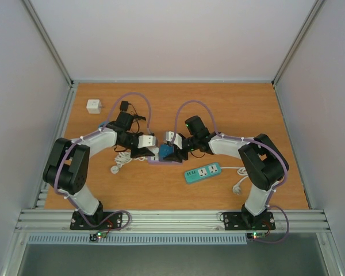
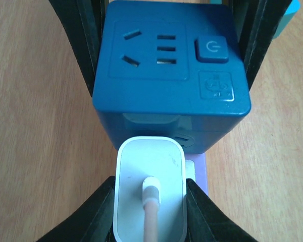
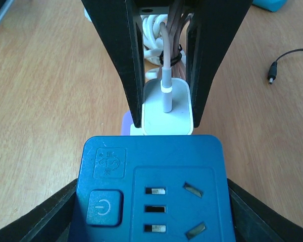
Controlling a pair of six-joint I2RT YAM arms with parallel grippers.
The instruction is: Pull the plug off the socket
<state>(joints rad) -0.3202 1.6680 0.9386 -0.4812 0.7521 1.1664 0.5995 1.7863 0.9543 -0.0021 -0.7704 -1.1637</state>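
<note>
Two grippers face each other: left gripper [image 2: 150, 189] clamps the white plug [image 2: 150, 161], right gripper [image 3: 152, 196] grips the blue socket cube [image 3: 156, 151], plug touching the cube's left side

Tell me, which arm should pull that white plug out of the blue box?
Left, probably. The left end effector grips the white plug on both sides, so it can pull, while the right end effector braces the blue socket cube.

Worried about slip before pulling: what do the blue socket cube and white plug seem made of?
The blue socket cube looks like matte moulded plastic: uniform colour, rounded edges. The white plug looks like glossier hard plastic: smooth, faintly scuffed.
</note>
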